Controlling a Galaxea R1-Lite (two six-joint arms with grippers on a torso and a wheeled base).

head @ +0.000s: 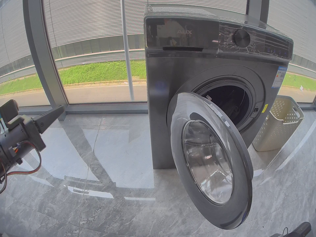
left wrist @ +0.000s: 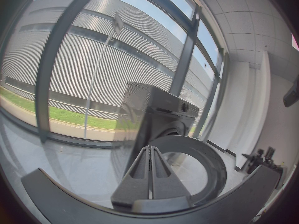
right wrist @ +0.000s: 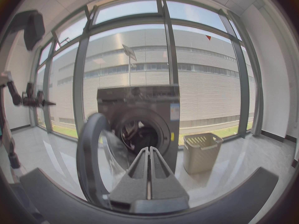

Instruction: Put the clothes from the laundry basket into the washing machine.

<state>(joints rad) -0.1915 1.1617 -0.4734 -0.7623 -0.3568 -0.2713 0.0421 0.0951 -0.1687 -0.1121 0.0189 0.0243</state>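
The grey washing machine (head: pixel 184 83) stands by the window with its round door (head: pixel 210 158) swung wide open toward me. Dark clothes (right wrist: pixel 141 134) lie inside the drum (head: pixel 227 102). The beige laundry basket (head: pixel 279 122) stands on the floor to the machine's right, against its side; its inside is hidden in the head view, and no clothes stick out above its rim (right wrist: pixel 202 140). My left gripper (head: pixel 61 109) is shut and held in the air far left of the machine, pointing toward it. My right gripper (right wrist: pixel 149 153) is shut, empty, back from the open door.
A wall of tall windows (head: pixel 92 43) with grey frames runs behind the machine. The glossy marble floor (head: pixel 108 168) is open to the left of the machine and in front of it. The open door juts out into the space before the drum.
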